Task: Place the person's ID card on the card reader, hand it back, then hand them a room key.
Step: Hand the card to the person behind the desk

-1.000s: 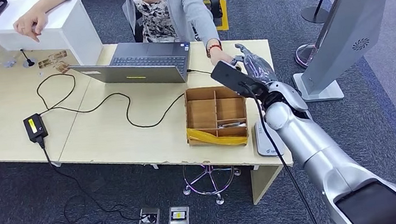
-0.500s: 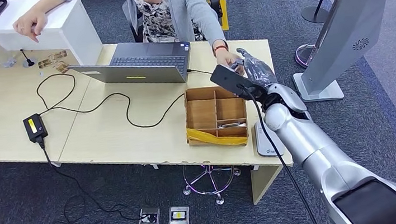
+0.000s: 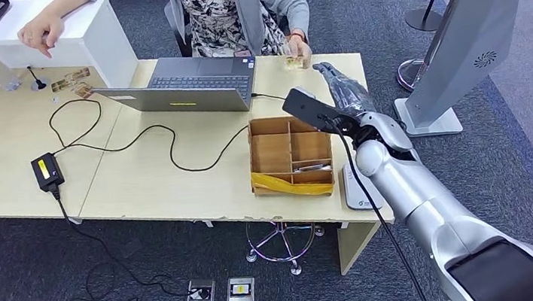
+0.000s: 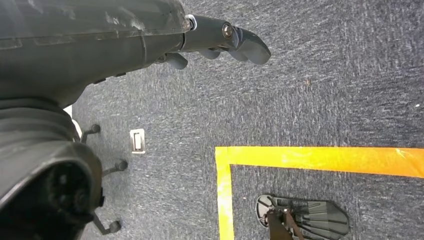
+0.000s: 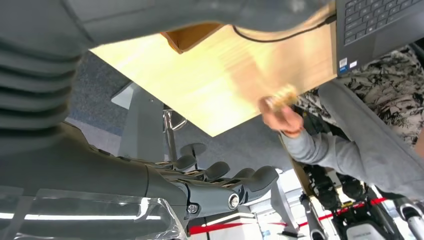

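The right hand (image 3: 342, 89) reaches out over the far corner of the desk (image 3: 145, 179), fingers spread and holding nothing. The person's hand (image 3: 297, 58) holds a small card, probably the room key (image 3: 292, 62), at the desk's far edge. The left hand (image 4: 220, 42) hangs over carpet, loosely uncurled and empty.
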